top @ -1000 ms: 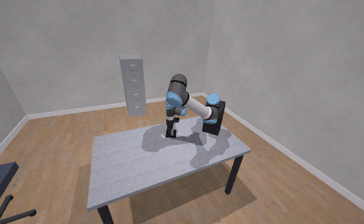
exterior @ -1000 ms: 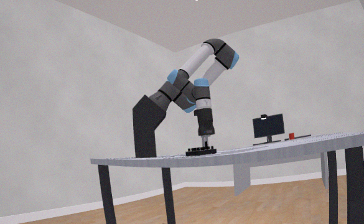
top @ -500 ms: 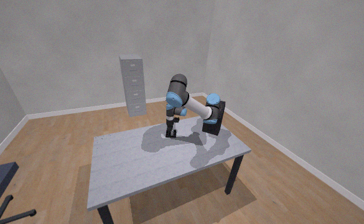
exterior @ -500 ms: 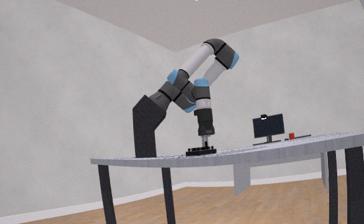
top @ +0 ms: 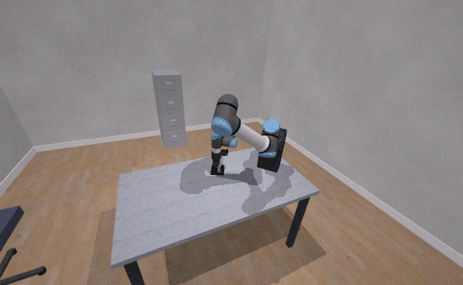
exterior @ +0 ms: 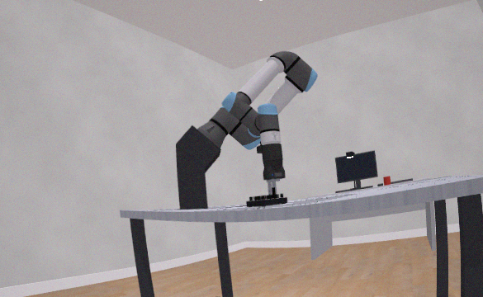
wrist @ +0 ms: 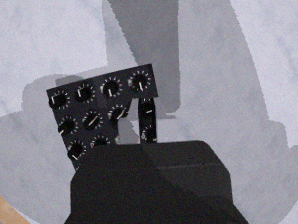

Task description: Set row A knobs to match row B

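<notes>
The black knob box point(wrist: 73, 111) point(exterior: 266, 201) stands flat on the table point(top: 168, 214) near the arm's base. In the wrist view it shows three rows of round black knobs with white lines; the lower rows are partly hidden behind my gripper body. My gripper point(wrist: 146, 109) point(top: 218, 170) point(exterior: 272, 192) points straight down onto the box. Its fingers are closed around a knob at the right end of the second row from the top in the wrist view. That knob's top and white line show between the fingers. I cannot read the printed names or see the socket side.
The arm's dark pedestal point(top: 272, 152) stands on the table right of the box. A monitor point(exterior: 356, 166) and a small red object point(exterior: 386, 180) sit far off beyond the table. A filing cabinet point(top: 169, 108) stands by the back wall.
</notes>
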